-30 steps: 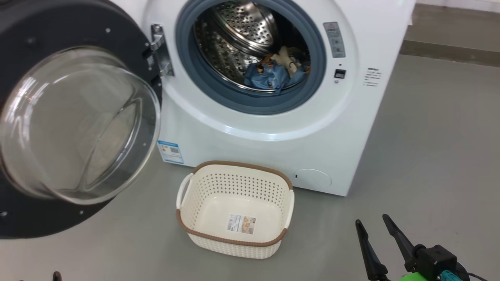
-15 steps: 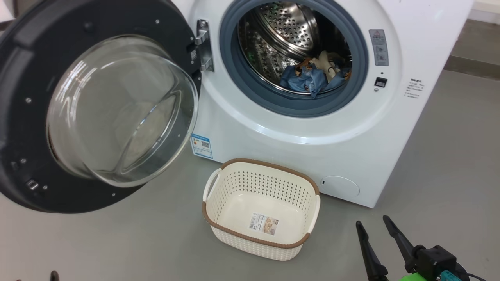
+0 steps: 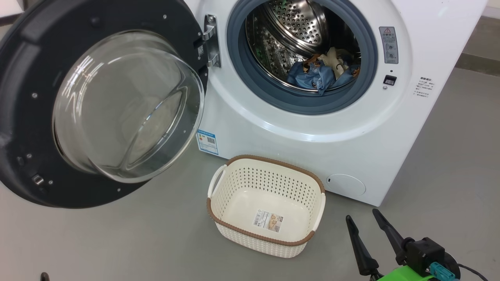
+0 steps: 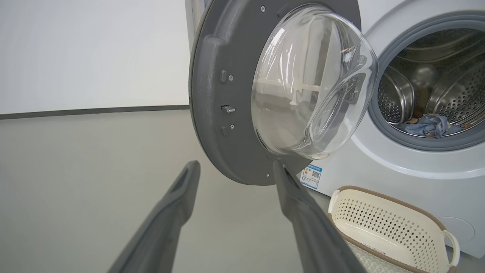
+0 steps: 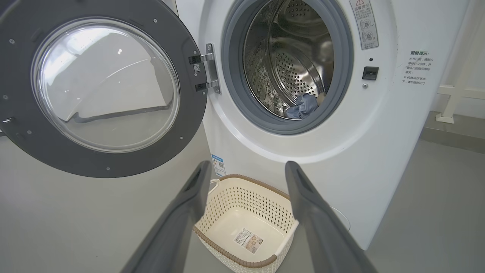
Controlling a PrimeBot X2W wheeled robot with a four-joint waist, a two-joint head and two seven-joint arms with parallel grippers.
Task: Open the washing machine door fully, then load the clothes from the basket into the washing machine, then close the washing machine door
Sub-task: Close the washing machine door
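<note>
Both grippers have their dark fingers spread wide with nothing between them. The right gripper point(image 3: 361, 214) hangs low over the grey floor point(image 3: 117, 242), just to the right of the basket point(image 3: 250, 242). The left gripper point(image 4: 235, 163) points toward the lower rim of the door point(image 3: 129, 105). The basket stands on the floor close in front of the washing machine point(image 3: 312, 156), its bare bottom showing a label sticker point(image 3: 267, 221). The clothes point(image 3: 316, 76) (blue cloth, with cream and orange bits on top) lie in a heap at the bottom of the steel drum point(image 3: 293, 23), inside the grey ring. The door is swung wide on its metal hinge point(image 3: 212, 41) at the left of the opening, its glass bowl bulging out into the room.
</note>
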